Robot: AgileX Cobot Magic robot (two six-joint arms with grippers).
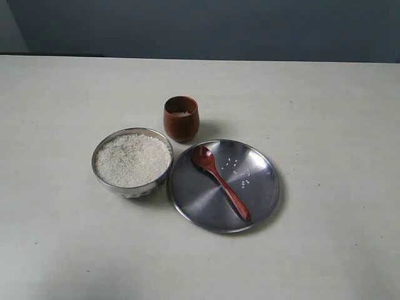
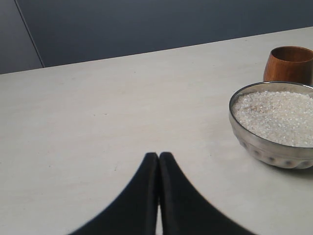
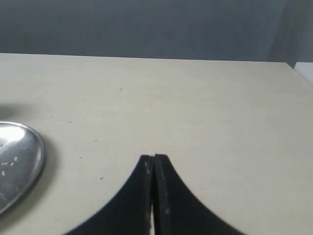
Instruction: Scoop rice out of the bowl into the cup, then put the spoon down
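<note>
The steel bowl (image 1: 127, 192) stands left of centre, heaped with white rice (image 1: 132, 160). Behind it the reddish-brown cup (image 1: 181, 117) stands upright with a little rice inside. The wooden spoon (image 1: 220, 180) lies on the flat steel plate (image 1: 262, 194), its oval end toward the cup, with a few stray grains (image 1: 240, 175) beside it. No arm shows in the exterior view. My left gripper (image 2: 159, 155) is shut and empty over bare table, with the bowl (image 2: 264, 147) and cup (image 2: 288, 63) off to one side. My right gripper (image 3: 153, 157) is shut and empty, with the plate's rim (image 3: 39, 152) to one side.
The pale table (image 1: 325, 100) spreads on all sides of the group. A dark blue-grey wall (image 1: 206, 28) runs behind its far edge. The table's corner (image 3: 291, 66) shows in the right wrist view.
</note>
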